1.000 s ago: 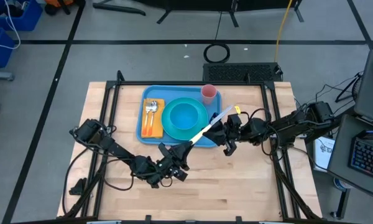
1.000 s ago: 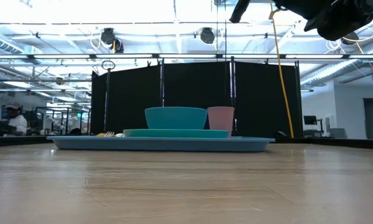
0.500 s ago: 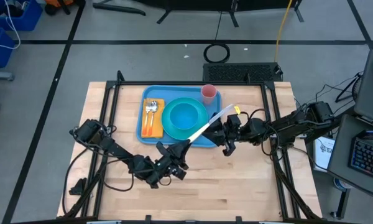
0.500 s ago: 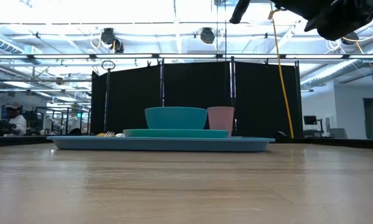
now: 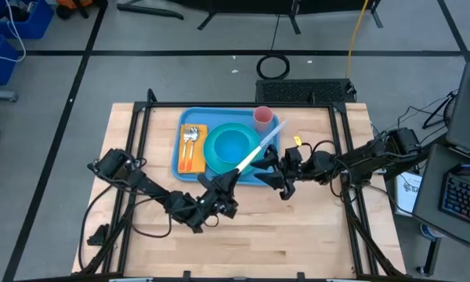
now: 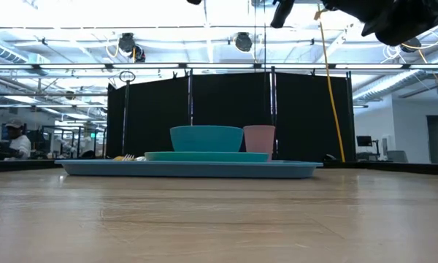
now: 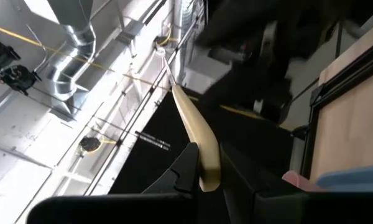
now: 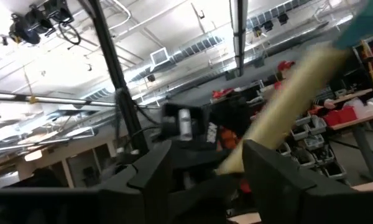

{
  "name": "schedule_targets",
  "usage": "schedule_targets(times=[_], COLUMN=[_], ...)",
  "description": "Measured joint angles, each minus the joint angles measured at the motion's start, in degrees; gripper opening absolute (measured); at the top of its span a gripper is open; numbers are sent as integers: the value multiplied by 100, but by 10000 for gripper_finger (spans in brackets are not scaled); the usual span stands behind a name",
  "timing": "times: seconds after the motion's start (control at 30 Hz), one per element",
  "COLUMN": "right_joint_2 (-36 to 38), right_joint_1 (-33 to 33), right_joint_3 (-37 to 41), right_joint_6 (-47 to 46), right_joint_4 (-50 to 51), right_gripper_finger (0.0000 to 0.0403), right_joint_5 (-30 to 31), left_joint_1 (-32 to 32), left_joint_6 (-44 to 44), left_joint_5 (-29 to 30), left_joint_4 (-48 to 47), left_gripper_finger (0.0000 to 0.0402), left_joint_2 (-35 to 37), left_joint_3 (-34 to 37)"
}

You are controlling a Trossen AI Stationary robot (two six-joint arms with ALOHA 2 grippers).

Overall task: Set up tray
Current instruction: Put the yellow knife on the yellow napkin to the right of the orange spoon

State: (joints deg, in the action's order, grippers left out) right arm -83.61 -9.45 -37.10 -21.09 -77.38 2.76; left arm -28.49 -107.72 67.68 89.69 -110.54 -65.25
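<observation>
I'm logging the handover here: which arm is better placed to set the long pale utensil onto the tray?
Left, probably. The left gripper is shut on the utensil, which slants over the tray. The right gripper hangs open beside it, holding nothing.

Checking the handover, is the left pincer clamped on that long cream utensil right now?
Yes, in the left wrist view the left pincer has its fingers closed around the cream utensil.

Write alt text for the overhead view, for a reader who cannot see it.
Two dark robot arms meet over a wooden table, the left gripper shut on a pale knife slanting above a blue tray. The tray holds a plate with a bowl, a pink cup, and cutlery on an orange napkin.
</observation>
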Motion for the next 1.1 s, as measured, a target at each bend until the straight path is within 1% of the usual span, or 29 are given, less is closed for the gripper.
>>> schedule_targets(times=[0.27,0.43,0.53,0.6,0.8,1.0,1.1], right_joint_2=[0,0,0,0,0,0,0], right_joint_1=[-278,-403,-477,-536,-685,-680,-680], right_joint_3=[0,0,0,0,0,2,2], right_joint_6=[80,80,108,141,316,346,382], right_joint_4=[33,236,458,540,723,741,749], right_gripper_finger=[184,185,187,186,184,184,181], right_joint_5=[4,5,7,15,12,13,13], left_joint_1=[224,313,313,331,195,175,228], left_joint_6=[-46,-46,-24,133,790,1258,1300], left_joint_5=[120,214,221,203,316,452,482], left_joint_4=[-2,11,-27,9,2,3,-52], left_gripper_finger=[45,45,45,45,45,45,45], left_joint_2=[5,129,319,539,1284,1667,1769], left_joint_3=[0,0,138,353,1334,2144,2604])
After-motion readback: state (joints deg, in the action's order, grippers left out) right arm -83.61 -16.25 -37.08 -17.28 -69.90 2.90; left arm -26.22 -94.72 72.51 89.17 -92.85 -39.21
